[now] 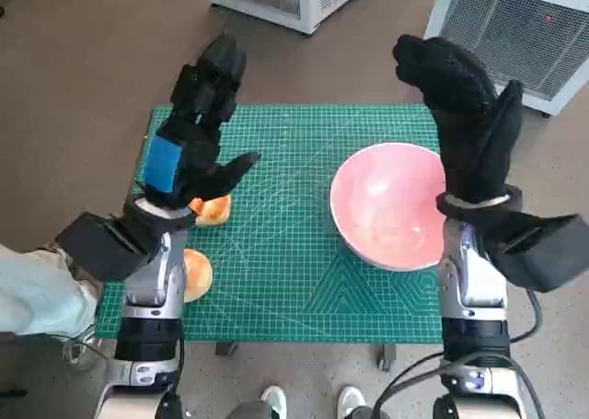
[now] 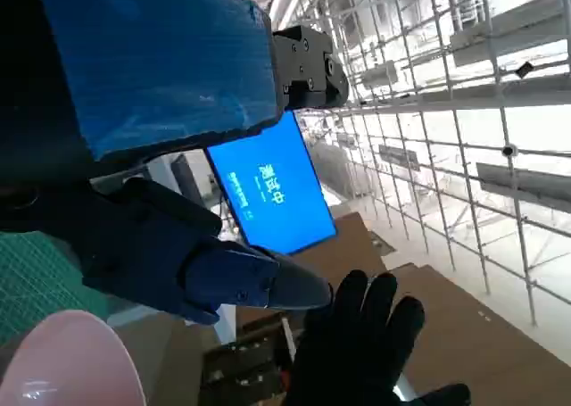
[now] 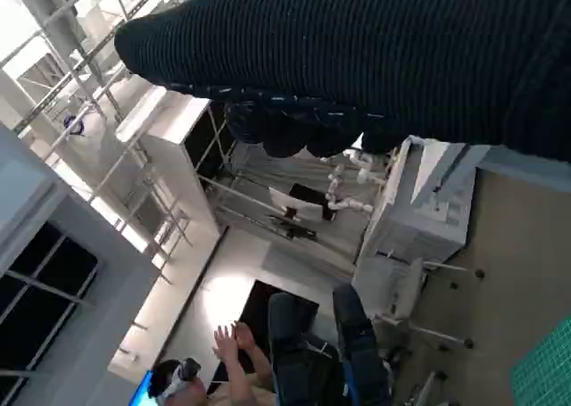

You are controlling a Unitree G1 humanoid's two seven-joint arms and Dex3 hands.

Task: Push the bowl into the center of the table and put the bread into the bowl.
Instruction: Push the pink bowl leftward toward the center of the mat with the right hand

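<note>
Right now the pink bowl [image 1: 388, 205] sits on the green cutting mat [image 1: 285, 253], on the mat's right half and close to its right edge rather than at its middle. To the left of the bowl, well apart from it, two pieces of bread lie near the mat's left edge: one bun [image 1: 213, 210] partly hidden under the left hand [image 1: 195, 129], and a second bun [image 1: 197, 274] nearer the robot, beside the left forearm. The left hand is raised above the mat left of the bowl, fingers spread and holding nothing. The right hand [image 1: 465, 115] is lifted just beyond the bowl's right rim, its gloved fingers apart and empty. Past the bowl, off the mat, two white cabinets [image 1: 515, 28] stand on the brown floor.
</note>
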